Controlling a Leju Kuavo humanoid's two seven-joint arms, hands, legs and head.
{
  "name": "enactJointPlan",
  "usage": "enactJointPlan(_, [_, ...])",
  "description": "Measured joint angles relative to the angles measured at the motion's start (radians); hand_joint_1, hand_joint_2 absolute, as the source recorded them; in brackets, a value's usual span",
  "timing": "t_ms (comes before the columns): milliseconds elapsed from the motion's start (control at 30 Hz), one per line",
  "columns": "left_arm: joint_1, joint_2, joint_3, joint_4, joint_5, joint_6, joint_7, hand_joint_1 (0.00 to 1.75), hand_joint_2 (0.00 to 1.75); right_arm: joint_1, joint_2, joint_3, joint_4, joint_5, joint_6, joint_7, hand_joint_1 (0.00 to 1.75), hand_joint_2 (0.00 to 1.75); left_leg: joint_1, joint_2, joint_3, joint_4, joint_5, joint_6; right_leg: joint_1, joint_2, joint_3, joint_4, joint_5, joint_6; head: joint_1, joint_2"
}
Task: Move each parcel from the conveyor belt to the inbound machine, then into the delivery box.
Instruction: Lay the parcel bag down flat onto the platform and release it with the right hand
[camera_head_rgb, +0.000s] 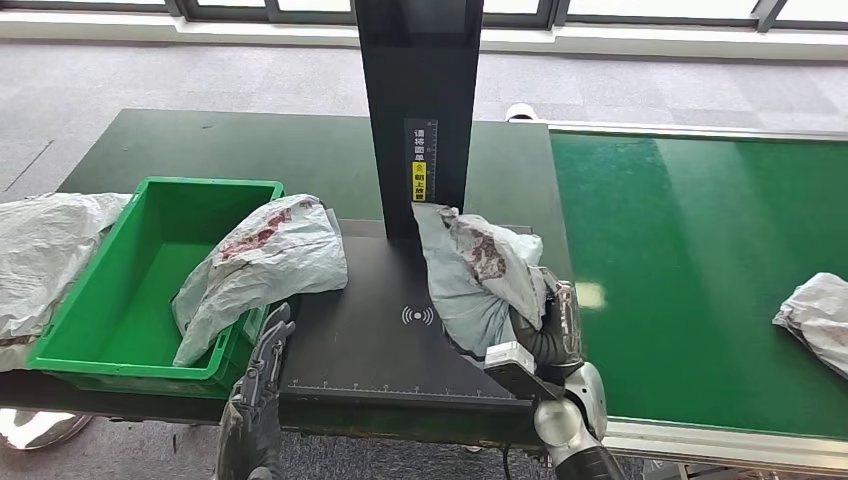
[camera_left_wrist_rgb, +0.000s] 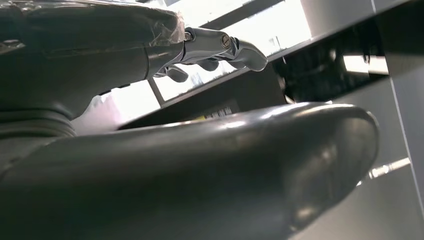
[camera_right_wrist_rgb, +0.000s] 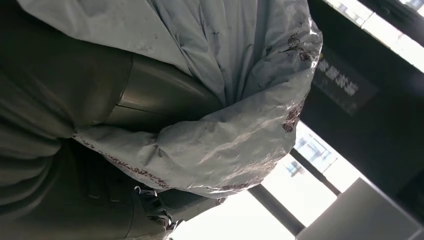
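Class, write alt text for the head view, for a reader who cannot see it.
The right hand holds a grey parcel over the black scanner plate. The left hand hangs open by a green box with another parcel draped over its rim.

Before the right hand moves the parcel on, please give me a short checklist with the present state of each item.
1. Right hand holds the grey parcel: ok.
2. Parcel over the black inbound machine plate: ok.
3. Parcel lying flat on the plate: not ok, it hangs upright.
4. Label facing the scanner: cannot tell.
5. Green delivery box has free room: ok, though another parcel drapes over its rim.
6. Left hand free, holding nothing: ok.
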Motion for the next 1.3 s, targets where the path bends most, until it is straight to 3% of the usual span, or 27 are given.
enactJointPlan(100, [-0.026, -0.031, 0.047, 0.022, -0.005, -0.102, -0.015, 0.0, 0.0, 0.021, 0.009, 0.051, 0.049, -0.018, -0.018, 0.0, 1.75, 1.75, 0.0, 0.0, 0.0, 0.0, 0.0, 0.0, 0.0, 0.0, 0.0, 0.0, 0.0, 0.0, 0.0, 0.0])
enactJointPlan(200, [-0.045, -0.051, 0.071, 0.048, -0.009, -0.136, -0.024, 0.0, 0.0, 0.035, 0.008, 0.103, 0.093, -0.069, -0.041, 0.0, 1.75, 1.75, 0.0, 0.0, -0.001, 0.0, 0.0, 0.0, 0.0, 0.001, -0.001, 0.0, 0.0, 0.0, 0.0, 0.0])
enactJointPlan(433, [-0.075, -0.073, 0.093, 0.107, -0.011, -0.147, -0.033, 0.0, 0.0, 0.009, -0.002, 0.211, 0.239, -0.201, -0.091, 0.0, 1.75, 1.75, 0.0, 0.001, -0.001, 0.0, 0.0, 0.0, -0.001, 0.001, -0.001, 0.0, 0.0, 0.0, 0.0, 0.0])
enactJointPlan(700, [-0.084, -0.082, 0.094, 0.137, -0.011, -0.147, -0.036, 0.0, 0.0, -0.015, -0.012, 0.245, 0.306, -0.213, -0.097, -0.002, 1.75, 1.75, 0.0, 0.001, 0.0, 0.0, 0.0, 0.0, 0.0, 0.001, 0.0, 0.0, 0.0, 0.0, 0.0, 0.0])
enactJointPlan(833, [-0.085, -0.083, 0.094, 0.147, -0.011, -0.147, -0.037, 0.0, 0.0, -0.023, -0.015, 0.256, 0.326, -0.229, -0.112, -0.002, 0.0, 1.75, 0.0, 0.001, 0.0, 0.0, 0.0, 0.0, 0.0, 0.001, 0.0, 0.0, 0.0, 0.0, 0.0, 0.0])
enactJointPlan(1033, [-0.088, -0.082, 0.094, 0.163, -0.005, -0.132, -0.042, 0.0, 0.0, -0.031, -0.051, 0.261, 0.346, -0.352, -0.067, -0.002, 0.0, 1.75, -0.001, 0.001, 0.0, 0.0, 0.0, 0.0, -0.001, 0.001, 0.0, -0.001, 0.0, 0.0, 0.0, 0.0])
enactJointPlan(1300, [-0.091, -0.083, 0.094, 0.18, 0.0, -0.127, -0.042, 0.0, 0.0, -0.032, -0.083, 0.262, 0.346, -0.374, -0.049, -0.002, 0.0, 1.75, -0.001, 0.001, 0.0, 0.0, 0.0, 0.0, -0.001, 0.001, 0.0, -0.001, 0.0, 0.001, 0.0, 0.0])
